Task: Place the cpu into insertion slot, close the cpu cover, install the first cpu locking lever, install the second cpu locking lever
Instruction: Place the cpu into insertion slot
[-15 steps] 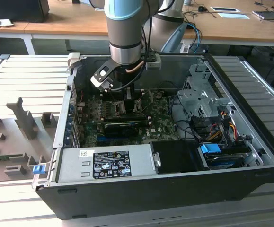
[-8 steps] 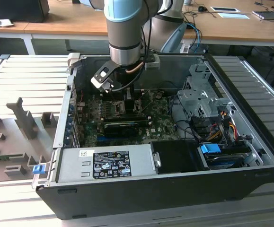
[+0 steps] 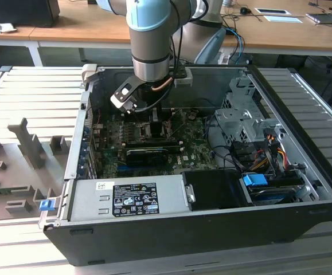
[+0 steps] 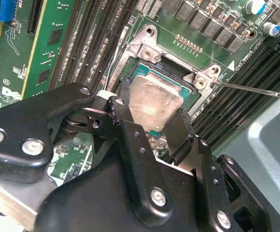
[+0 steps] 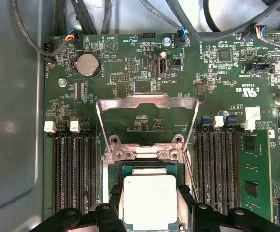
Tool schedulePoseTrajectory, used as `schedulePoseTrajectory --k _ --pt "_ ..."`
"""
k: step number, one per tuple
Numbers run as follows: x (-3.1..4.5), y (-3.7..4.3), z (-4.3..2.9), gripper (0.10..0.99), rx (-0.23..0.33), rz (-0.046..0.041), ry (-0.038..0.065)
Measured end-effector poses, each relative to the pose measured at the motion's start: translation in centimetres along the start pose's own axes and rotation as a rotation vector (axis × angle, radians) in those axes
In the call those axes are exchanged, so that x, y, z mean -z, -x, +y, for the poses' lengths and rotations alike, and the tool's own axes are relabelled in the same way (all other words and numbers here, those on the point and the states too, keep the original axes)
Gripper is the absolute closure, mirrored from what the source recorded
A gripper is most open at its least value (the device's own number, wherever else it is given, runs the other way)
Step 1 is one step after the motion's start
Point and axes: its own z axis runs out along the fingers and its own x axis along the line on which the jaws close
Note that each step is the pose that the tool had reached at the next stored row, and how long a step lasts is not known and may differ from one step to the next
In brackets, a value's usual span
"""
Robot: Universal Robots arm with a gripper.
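Both wrist views show my gripper open around the cpu, a pale silver square chip between the black fingers. The chip sits slightly tilted in the insertion slot, a dark socket with a metal rim in the green motherboard. The cpu cover, a thin metal frame, lies flipped open past the socket. A thin locking lever sticks out free beside the socket. In the exterior view the gripper reaches down into the open computer case.
Long black memory slots flank the socket on both sides. Cables run along the board's edge near the case wall. The exterior view has a power supply at the case front and drive bays on its right.
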Motion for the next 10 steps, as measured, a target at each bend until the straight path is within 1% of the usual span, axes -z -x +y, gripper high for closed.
schedulePoseTrajectory --k 6,7,8,10 --pt "-0.02 -0.01 0.0 0.557 0.0 0.0003 0.0" --pt "-0.03 -0.01 0.0 0.545 0.0 0.0003 0.0" --pt "-0.04 -0.05 0.03 0.482 0.0 0.0005 0.0" --pt "-0.04 -0.15 0.07 0.482 0.0 0.0003 0.0"
